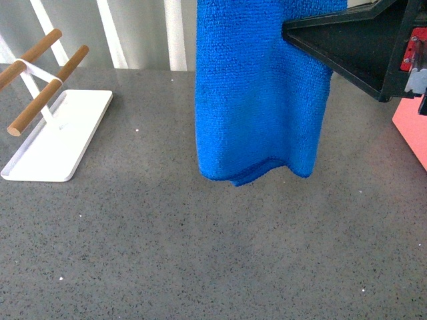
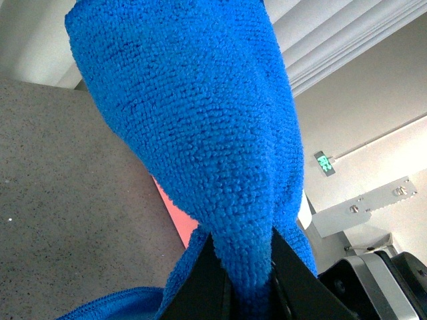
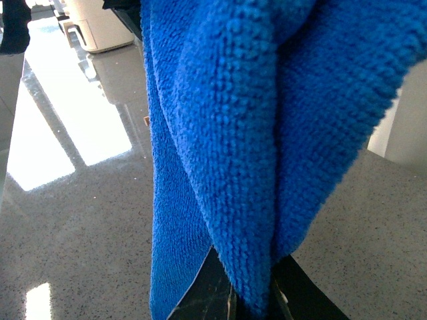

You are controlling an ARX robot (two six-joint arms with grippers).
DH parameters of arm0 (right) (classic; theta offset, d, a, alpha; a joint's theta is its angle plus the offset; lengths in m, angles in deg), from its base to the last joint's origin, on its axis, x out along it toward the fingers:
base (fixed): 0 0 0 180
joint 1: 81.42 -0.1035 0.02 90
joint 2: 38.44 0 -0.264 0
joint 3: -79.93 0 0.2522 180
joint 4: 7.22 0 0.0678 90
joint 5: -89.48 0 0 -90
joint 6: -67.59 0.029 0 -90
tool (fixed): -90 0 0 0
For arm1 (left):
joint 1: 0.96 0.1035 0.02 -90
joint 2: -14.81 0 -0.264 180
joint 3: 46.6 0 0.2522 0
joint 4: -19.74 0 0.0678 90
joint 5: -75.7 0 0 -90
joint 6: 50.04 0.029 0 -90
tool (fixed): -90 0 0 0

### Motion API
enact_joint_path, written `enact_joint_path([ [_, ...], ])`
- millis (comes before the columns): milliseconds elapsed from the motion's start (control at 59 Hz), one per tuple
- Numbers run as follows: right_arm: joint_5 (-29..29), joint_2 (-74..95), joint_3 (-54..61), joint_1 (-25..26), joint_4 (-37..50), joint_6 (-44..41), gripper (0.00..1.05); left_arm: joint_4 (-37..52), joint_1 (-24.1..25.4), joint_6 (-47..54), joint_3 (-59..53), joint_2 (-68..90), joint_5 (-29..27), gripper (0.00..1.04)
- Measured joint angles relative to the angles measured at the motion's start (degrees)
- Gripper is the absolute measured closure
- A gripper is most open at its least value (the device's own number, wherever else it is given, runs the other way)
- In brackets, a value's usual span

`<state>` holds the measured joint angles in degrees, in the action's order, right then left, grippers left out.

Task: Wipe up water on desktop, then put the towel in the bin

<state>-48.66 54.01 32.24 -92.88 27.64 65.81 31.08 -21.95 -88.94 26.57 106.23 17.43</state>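
While both wrists are raised, the left pincer (image 2: 245, 287) is pressed together on a bunched fold of the bright blue fluffy microfibre towel (image 1: 260, 100). The right pincer (image 3: 250, 297) pinches another fold the same way, with black fingers on both sides of the cloth. The towel hangs as a long drape over the middle of the dark grey speckled stone-like surface (image 1: 200, 260), toward its far edge. Its lower hem curls and looks clear of the top, not resting on it.

Handling, judged: the towel is light, soft and floppy with no stiffness, and the pile is grippy, so slip is unlikely. It will sag and swing and could snag on a wall. Best hold is a gathered fold near an upper edge, as now, so the tail trails below.

Pose: a black wedge-shaped arm housing (image 1: 353, 43) reaches in from the right side, level with the towel's upper part, probably the right arm. The left arm is not seen from the front.

The salmon-pink straight-sided plastic bin (image 1: 413, 130) sits at the right edge, only partly in view. A flat white tray (image 1: 60, 143) with wooden rods (image 1: 47, 97) sits near the far left corner. No puddle can be made out.
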Motion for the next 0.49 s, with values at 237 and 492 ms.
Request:
enact_joint_path([
  [237,-0.5,-1.0,0.0,2.1,0.3,0.9,1.02,-1.6,0.8,0.2,0.0,-0.1,-0.2,0.80],
  [492,-0.4,-1.9,-0.4,4.9,0.2,2.1,1.02,-3.6,4.7,4.3,0.0,0.4,-3.0,0.42],
])
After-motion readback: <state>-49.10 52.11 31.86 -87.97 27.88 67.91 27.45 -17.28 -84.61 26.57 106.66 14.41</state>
